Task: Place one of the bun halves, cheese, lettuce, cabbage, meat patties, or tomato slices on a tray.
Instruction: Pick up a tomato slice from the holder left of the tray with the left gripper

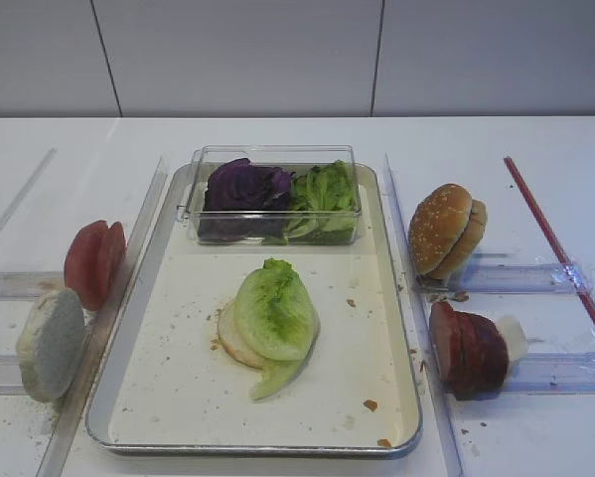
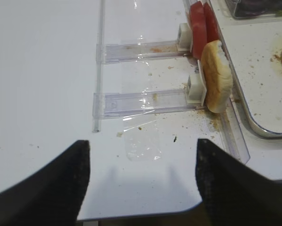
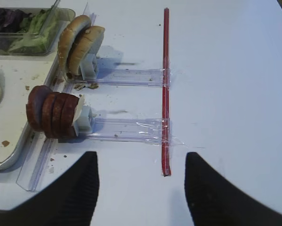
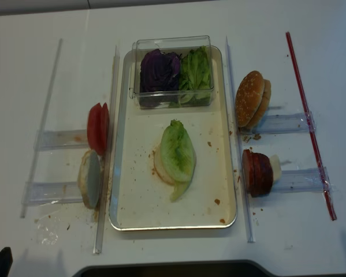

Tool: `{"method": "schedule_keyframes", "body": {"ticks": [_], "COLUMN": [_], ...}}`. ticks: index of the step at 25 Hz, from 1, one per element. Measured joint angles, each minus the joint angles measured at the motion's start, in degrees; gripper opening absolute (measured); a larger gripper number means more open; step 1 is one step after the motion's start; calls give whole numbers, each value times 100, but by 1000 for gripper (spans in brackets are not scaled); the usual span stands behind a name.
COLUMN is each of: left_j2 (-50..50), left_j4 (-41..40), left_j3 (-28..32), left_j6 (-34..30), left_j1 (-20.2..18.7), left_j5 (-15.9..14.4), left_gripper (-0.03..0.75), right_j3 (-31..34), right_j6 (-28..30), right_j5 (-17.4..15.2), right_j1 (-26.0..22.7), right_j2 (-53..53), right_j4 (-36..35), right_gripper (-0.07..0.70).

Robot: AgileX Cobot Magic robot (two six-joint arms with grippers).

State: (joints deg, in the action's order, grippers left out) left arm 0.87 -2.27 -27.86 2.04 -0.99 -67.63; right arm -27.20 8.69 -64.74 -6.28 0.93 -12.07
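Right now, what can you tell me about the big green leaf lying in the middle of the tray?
The lettuce leaf is light green and ruffled, with a paler rib running to a narrow tip that points toward the tray's near edge. It lies flat on the pale, crumb-specked floor of the silver tray, draped over a round pale bun half that peeks out on its left side. Nothing else touches it; the clear box of leaves sits apart, behind it.

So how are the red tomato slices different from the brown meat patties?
The tomato slices are brighter and pinker; the meat patties are dark reddish-brown. The tomato slices stand left of the tray, the meat patties right. Both are round discs standing on edge in clear holders.
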Motion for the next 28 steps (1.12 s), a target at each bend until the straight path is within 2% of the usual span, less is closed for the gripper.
{"method": "schedule_keyframes", "body": {"ticks": [28], "left_j2": [0], "left_j4": [0], "left_j3": [0], "left_j6": [0], "left_j1": [0], "left_j5": [0], "left_gripper": [439], "right_j3": [0], "right_j6": [-11], "right_j5": [0], "right_j1": [0], "right_j2": [0], "right_j4": [0], "right_gripper": [416]}}
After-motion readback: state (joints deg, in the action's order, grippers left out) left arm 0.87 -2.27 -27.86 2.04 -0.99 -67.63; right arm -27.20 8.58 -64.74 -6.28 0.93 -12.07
